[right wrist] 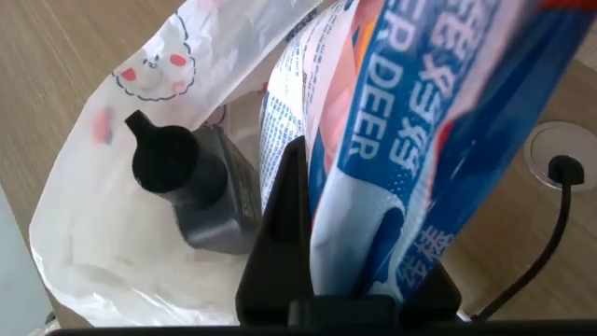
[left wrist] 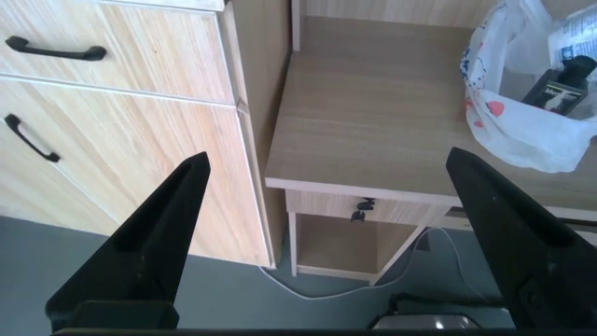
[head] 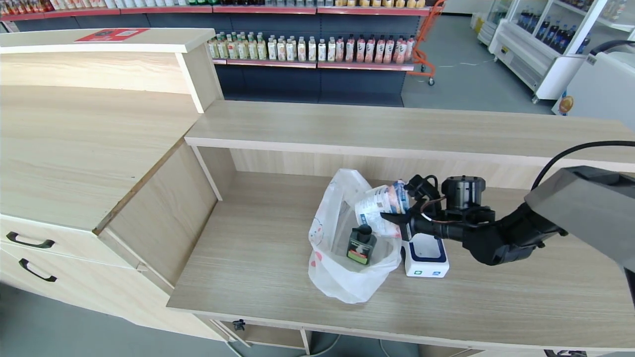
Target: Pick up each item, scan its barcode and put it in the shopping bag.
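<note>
Table (head: 258,258): pale wood, a low surface under a raised ledge. The shopping bag (head: 327,233) stood near mid-table, white and slack, mouth open upward. The packet (head: 379,206), blue and white, was clamped in the right end effector (head: 404,208), whose fingers were closed on its right end. It hung at the bag's right rim, partly over the mouth. Its long axis ran roughly level, free end pointing to the robot's left across the opening. So the bag's interior lay down and left of the grip — a short drop, by my judgement. The scanner (head: 426,258) sat just beside the bag's right side, under the wrist. A dark bottle (head: 361,245) stood inside the bag. The left end effector (left wrist: 328,159) was spread wide and empty, well off the table's left front corner — the right arm was plainly nearer.
</note>
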